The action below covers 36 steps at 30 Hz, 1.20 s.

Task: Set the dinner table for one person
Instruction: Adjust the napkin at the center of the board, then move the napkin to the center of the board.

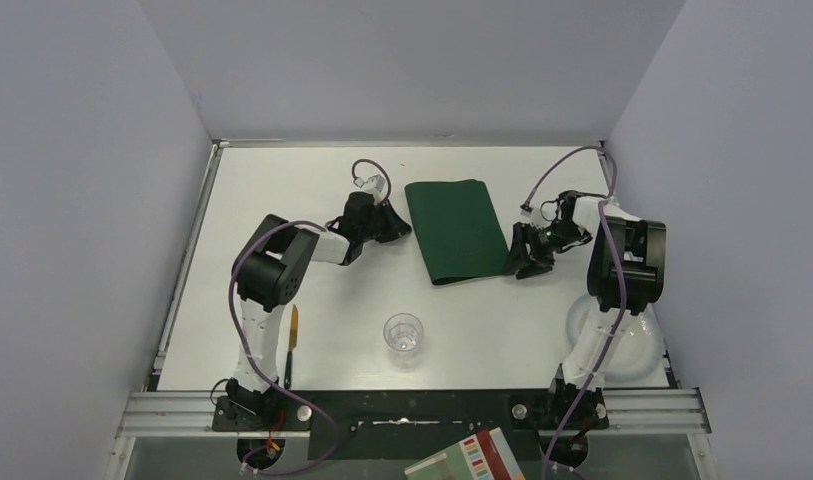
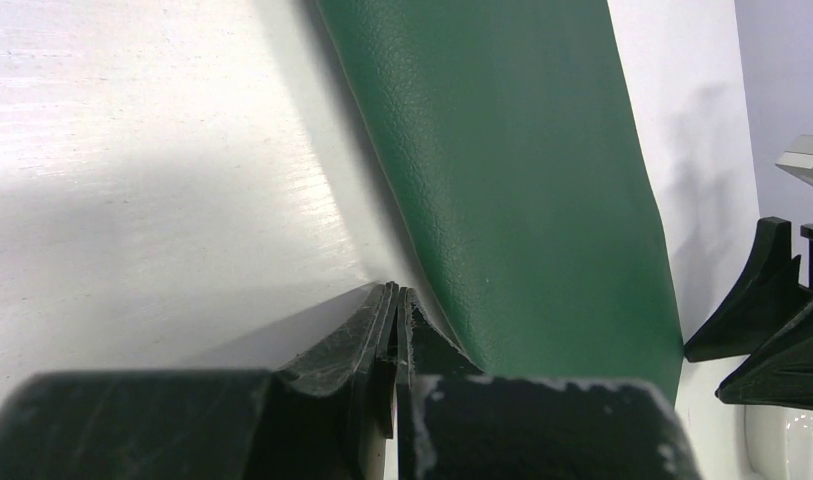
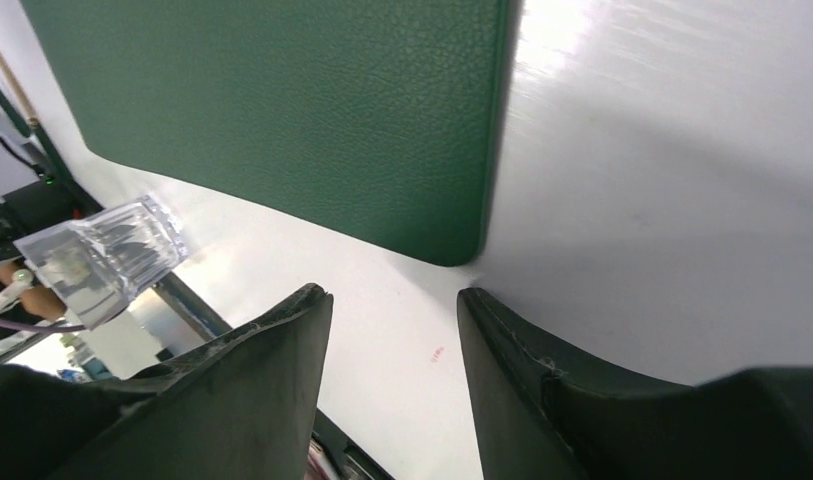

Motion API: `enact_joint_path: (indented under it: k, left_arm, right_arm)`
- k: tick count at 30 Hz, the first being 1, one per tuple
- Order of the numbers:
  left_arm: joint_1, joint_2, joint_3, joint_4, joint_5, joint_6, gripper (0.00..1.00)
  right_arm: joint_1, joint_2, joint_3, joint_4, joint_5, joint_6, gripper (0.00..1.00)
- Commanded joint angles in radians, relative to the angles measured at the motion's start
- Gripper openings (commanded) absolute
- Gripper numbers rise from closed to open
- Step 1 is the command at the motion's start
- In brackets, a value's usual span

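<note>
Top external view: with left gripper (image 2: pixel 394 293) empty, pressed closed at edge of folded dark green leather-grain placemat (image 1: pixel 457 230), bring splayed right gripper (image 3: pixel 394 295) onto near corner, then unfold flat on large white rectangular dinner table (image 1: pixel 282 190) under both arms.

Your top camera looks down across the dinner table (image 1: pixel 282 190) from its near edge — each wrist camera skims it close up, both sharing the placemat (image 1: pixel 457 230).

No text can be read; the booklet (image 1: pixel 467 458) at the table's (image 1: pixel 282 190) near edge shows only coloured blocks.
</note>
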Motion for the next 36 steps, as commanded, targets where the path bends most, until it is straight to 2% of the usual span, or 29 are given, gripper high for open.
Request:
enact_joint_path:
  k: [1, 6, 12, 13, 18, 20, 21, 23, 24, 30, 36]
  left_arm:
    - [-0.003, -0.003, -0.008, -0.051, 0.0, 0.022, 0.0]
    - [0.015, -0.098, -0.023, -0.105, -0.031, 0.064, 0.0]
    - [0.065, -0.239, -0.023, -0.179, -0.044, 0.115, 0.0]
    - [0.07, -0.249, -0.02, -0.178, -0.032, 0.116, 0.02]
    - [0.067, -0.227, -0.026, -0.09, 0.048, 0.055, 0.26]
    - [0.052, -0.197, -0.014, -0.051, 0.079, 0.027, 0.29]
    - [0.043, -0.179, -0.003, -0.035, 0.091, 0.022, 0.26]
    - [0.017, -0.14, 0.034, -0.026, 0.102, 0.023, 0.04]
    - [0.007, -0.119, 0.057, -0.027, 0.107, 0.025, 0.0]
    - [-0.053, -0.031, 0.182, -0.084, 0.112, 0.08, 0.0]
    - [-0.057, 0.003, 0.204, -0.106, 0.083, 0.092, 0.0]
  right_arm:
    - [-0.026, 0.023, -0.045, 0.149, 0.347, -0.113, 0.54]
    - [-0.036, 0.021, -0.046, 0.161, 0.39, -0.124, 0.55]
    - [-0.046, 0.091, -0.022, 0.18, 0.359, -0.118, 0.55]
    - [-0.046, 0.102, -0.017, 0.184, 0.354, -0.116, 0.55]
    - [-0.046, 0.134, -0.003, 0.195, 0.348, -0.115, 0.54]
    - [-0.046, 0.135, -0.007, 0.2, 0.346, -0.115, 0.54]
    - [-0.046, 0.135, -0.011, 0.205, 0.347, -0.115, 0.54]
    - [-0.046, 0.134, -0.017, 0.21, 0.346, -0.114, 0.54]
    - [-0.046, 0.134, -0.021, 0.214, 0.346, -0.112, 0.54]
    - [-0.046, 0.128, -0.028, 0.224, 0.338, -0.107, 0.53]
    - [-0.047, 0.125, -0.036, 0.226, 0.332, -0.106, 0.53]
